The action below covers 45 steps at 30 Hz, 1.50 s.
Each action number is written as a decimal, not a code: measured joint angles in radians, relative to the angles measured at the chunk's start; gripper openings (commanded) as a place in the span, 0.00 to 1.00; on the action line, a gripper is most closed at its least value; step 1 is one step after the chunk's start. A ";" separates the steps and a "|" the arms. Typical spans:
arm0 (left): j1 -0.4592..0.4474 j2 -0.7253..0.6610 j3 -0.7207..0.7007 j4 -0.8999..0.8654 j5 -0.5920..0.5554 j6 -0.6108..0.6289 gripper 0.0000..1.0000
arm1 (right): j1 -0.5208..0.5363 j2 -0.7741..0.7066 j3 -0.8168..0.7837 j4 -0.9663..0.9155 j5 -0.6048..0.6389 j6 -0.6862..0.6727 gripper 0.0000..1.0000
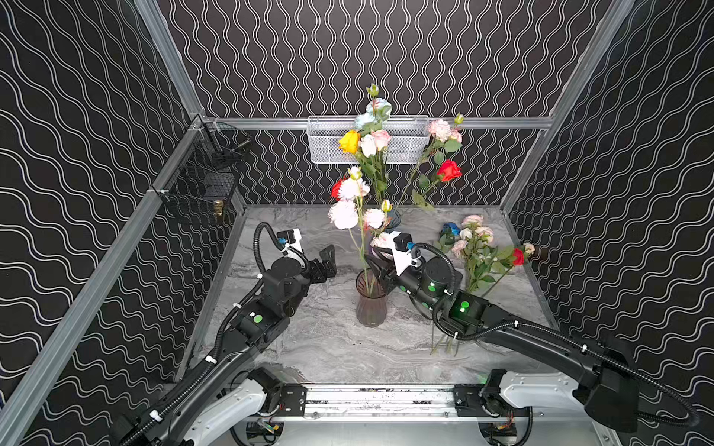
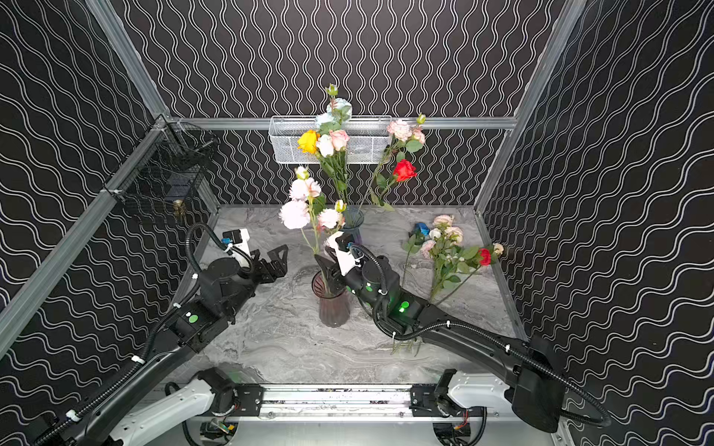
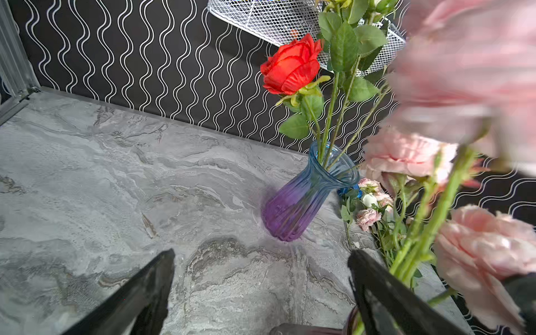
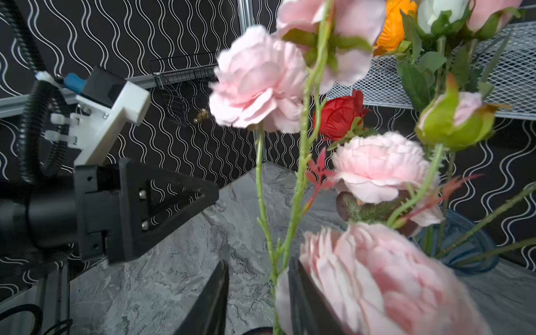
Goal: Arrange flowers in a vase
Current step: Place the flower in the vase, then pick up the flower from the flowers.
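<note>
A pink peony spray (image 1: pixel 344 214) (image 2: pixel 294 214) (image 4: pixel 258 81) stands with its stem in the smoky front vase (image 1: pixel 371 305) (image 2: pixel 334 309). My right gripper (image 1: pixel 376 262) (image 4: pixel 258 269) hovers over that vase's rim with its jaws parted. The green stem (image 4: pixel 274 261) runs between them beside one finger, and the other finger stands clear of it. My left gripper (image 1: pixel 326 262) (image 3: pixel 261 261) hangs wide open and empty to the left. A blue-purple back vase (image 1: pixel 392 220) (image 3: pixel 304 200) holds red, yellow, white and pink flowers (image 1: pixel 367 144). More flowers (image 1: pixel 479 251) (image 2: pixel 448 247) lie on the table at the right.
A white mesh basket (image 1: pixel 405 143) hangs on the back wall behind the tall blooms. A black wire basket (image 1: pixel 204 181) is fixed to the left wall. Grey marble tabletop (image 1: pixel 309 347) spreads in front of the vases, bounded by the arms' base rail (image 1: pixel 378 399).
</note>
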 measured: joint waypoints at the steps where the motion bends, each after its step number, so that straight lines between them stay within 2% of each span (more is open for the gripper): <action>1: 0.000 0.000 0.000 0.002 0.001 0.000 0.97 | 0.001 -0.010 -0.005 -0.010 0.000 0.000 0.37; 11: 0.000 -0.017 0.006 0.005 0.017 0.019 0.97 | 0.048 -0.094 0.047 -0.069 -0.019 0.011 0.35; 16: 0.000 -0.062 0.015 -0.003 0.016 0.025 0.96 | 0.059 -0.185 0.053 -0.133 -0.017 0.021 0.35; 19: 0.000 -0.111 0.028 -0.019 0.004 0.024 0.96 | 0.055 -0.256 0.014 -0.172 0.067 0.035 0.43; 23: 0.000 -0.204 0.031 -0.129 -0.030 -0.044 0.96 | 0.012 -0.336 -0.103 -0.242 0.224 0.080 0.44; 25: 0.000 -0.259 0.003 -0.197 -0.030 -0.086 0.96 | -0.055 -0.373 -0.167 -0.283 0.276 0.131 0.42; 30: 0.000 -0.406 -0.121 -0.386 -0.008 -0.190 0.95 | -0.366 -0.425 -0.257 -0.383 0.280 0.303 0.37; 36: 0.000 -0.492 -0.261 -0.442 0.106 -0.270 0.93 | -0.704 -0.290 -0.258 -0.488 0.173 0.465 0.36; 45: 0.000 -0.301 -0.392 -0.292 0.465 -0.322 0.86 | -0.866 -0.046 -0.256 -0.537 0.121 0.549 0.37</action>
